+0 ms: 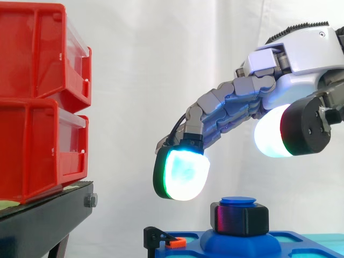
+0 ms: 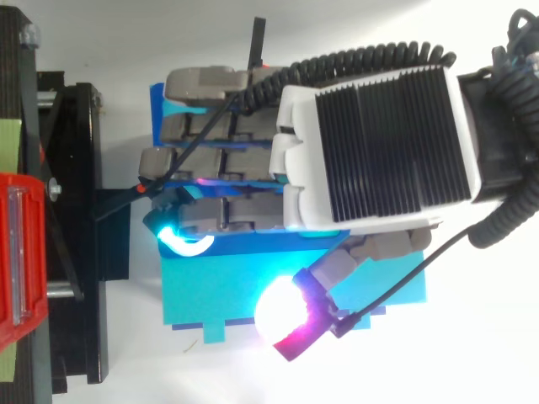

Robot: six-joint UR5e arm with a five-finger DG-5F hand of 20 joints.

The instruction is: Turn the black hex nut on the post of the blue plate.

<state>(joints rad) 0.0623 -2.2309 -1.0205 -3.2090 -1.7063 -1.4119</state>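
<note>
The black hex nut [image 1: 239, 217] sits on the blue post, whose round cap [image 1: 238, 200] shows just above it, rising from the blue plate [image 1: 244, 244]. My hand [image 1: 239, 105] reaches in from the right and hovers above the nut without touching it. Its fingers stretch down and to the left, almost straight, with a cyan-white fingertip pad [image 1: 183, 173] left of and above the nut. The white thumb pad [image 1: 273, 134] hangs apart, above and right of the nut. From above, the hand [image 2: 370, 143] covers the post and most of the plate [image 2: 219, 290]. The hand is open and holds nothing.
Two stacked red bins [image 1: 37, 102] stand on the black stand [image 1: 45, 220] at the left, close to the plate's edge. A small orange clip [image 1: 176, 243] with a black bracket [image 1: 155, 235] sits at the plate's left end. A white curtain hangs behind.
</note>
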